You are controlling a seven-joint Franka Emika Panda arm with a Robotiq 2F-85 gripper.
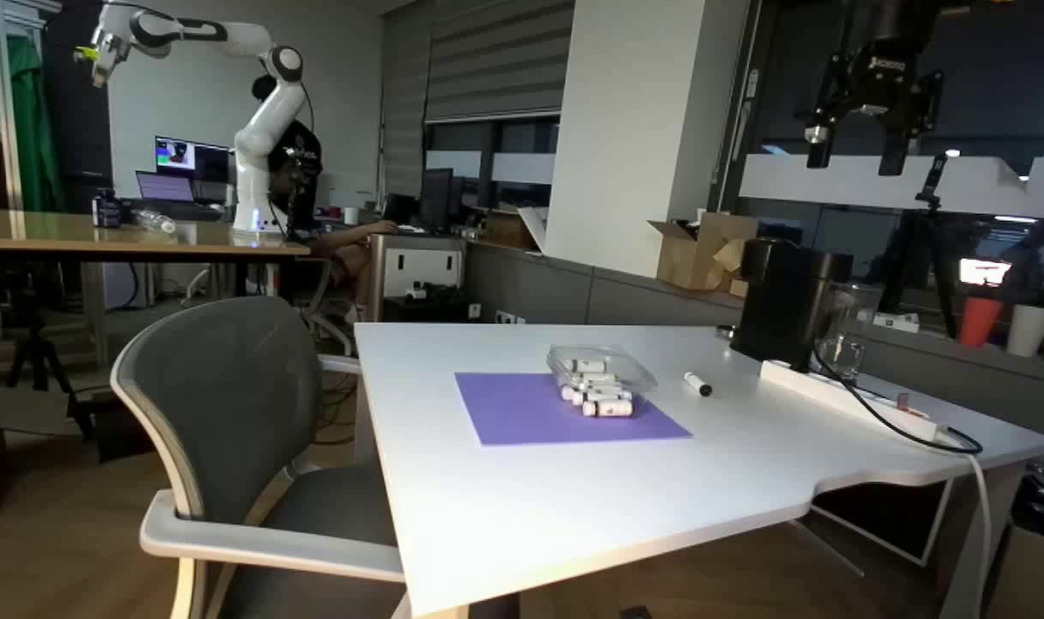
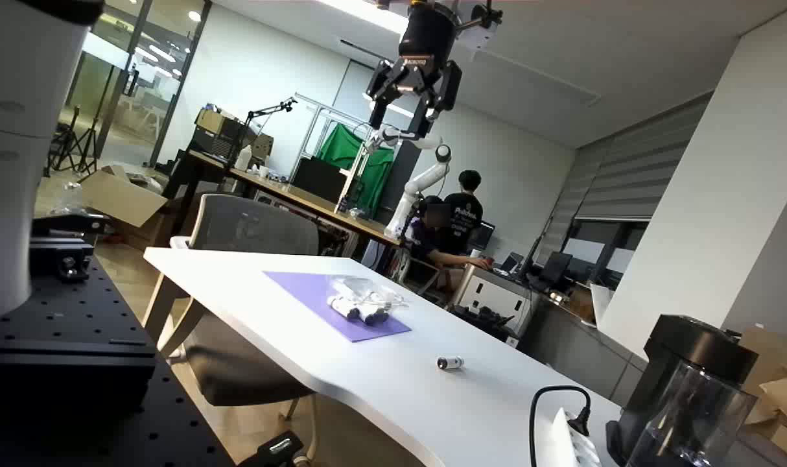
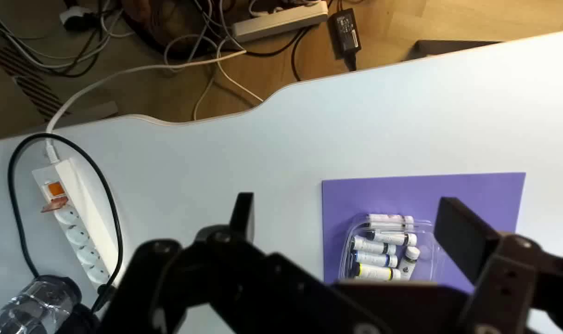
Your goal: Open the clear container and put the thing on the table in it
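Job barely begun, by the look of it

Nearest comes the black two-fingered gripper (image 2: 398, 128), high over the work, its fingers spread wide with nothing between them. Below runs the large white rectangular table (image 2: 393, 370), and lying on its bare surface is what I take to be the thing to store: a short white cylinder (image 2: 452, 363) with a dark end, neither held nor packed.

A little farther along lies a flat purple mat (image 2: 303, 288), and the cylinder is off it. On the mat sits the low see-through plastic container (image 1: 632, 370), seeming to overhang one edge; the wrist view shows several small white tubes (image 3: 373, 246) within, one banded blue, one yellow. Whether its lid is up or down I cannot tell, so the opening may or may not be done.

The storing clearly is not. What remains, as I judge it, is to make sure the container stands open, pick up the cylinder, carry it across and lower it among the tubes. Beyond the table stands a grey mesh-backed office chair (image 2: 257, 224), and farthest off another white robot arm (image 1: 253, 176) on a long wooden bench (image 1: 23, 228)
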